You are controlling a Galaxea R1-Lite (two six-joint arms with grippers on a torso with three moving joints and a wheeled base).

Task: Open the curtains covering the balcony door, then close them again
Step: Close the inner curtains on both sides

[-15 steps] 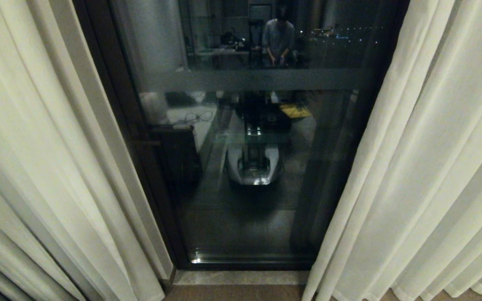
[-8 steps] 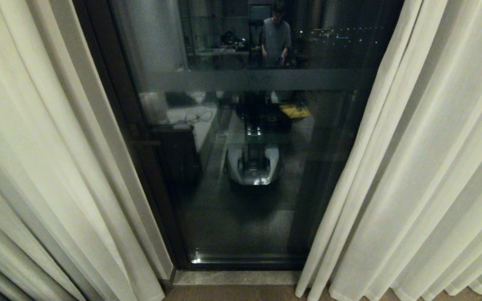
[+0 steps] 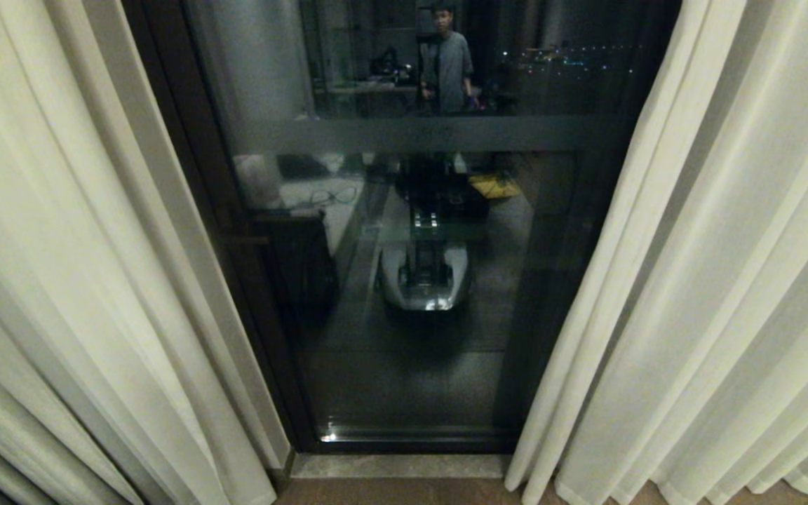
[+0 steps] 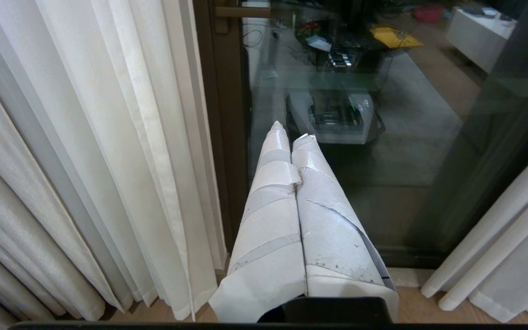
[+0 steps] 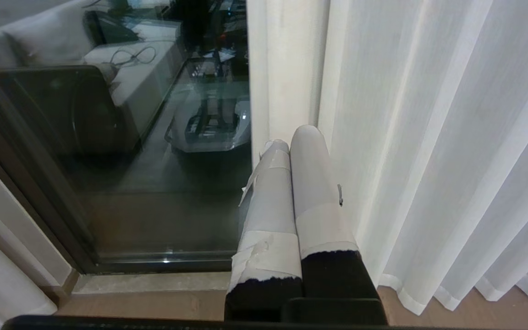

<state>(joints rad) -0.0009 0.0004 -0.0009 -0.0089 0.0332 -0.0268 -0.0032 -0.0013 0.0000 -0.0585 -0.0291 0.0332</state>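
So the curtains are pulled apart right now, with the left panel (image 3: 88,280) and right panel (image 3: 712,294) hanging on either side of a gap. Both are cream fabric with soft vertical pleats and a slightly grainy weave, and the right one has a wavy hem just above the brown floor (image 3: 404,493). Between them is the balcony door (image 3: 411,280), with a dark frame and shiny glass crossed by a frosted horizontal band, sitting on a pale stone sill (image 3: 397,465). The glass reflects the robot's rounded white base and a person standing further back.

The left gripper (image 4: 290,133) has its tape-wrapped fingers pressed together, holding nothing, pointing at the glass near the frame. The right gripper (image 5: 291,137) is also pinched closed and empty, right by the inner edge of the right panel; can't tell if it touches.
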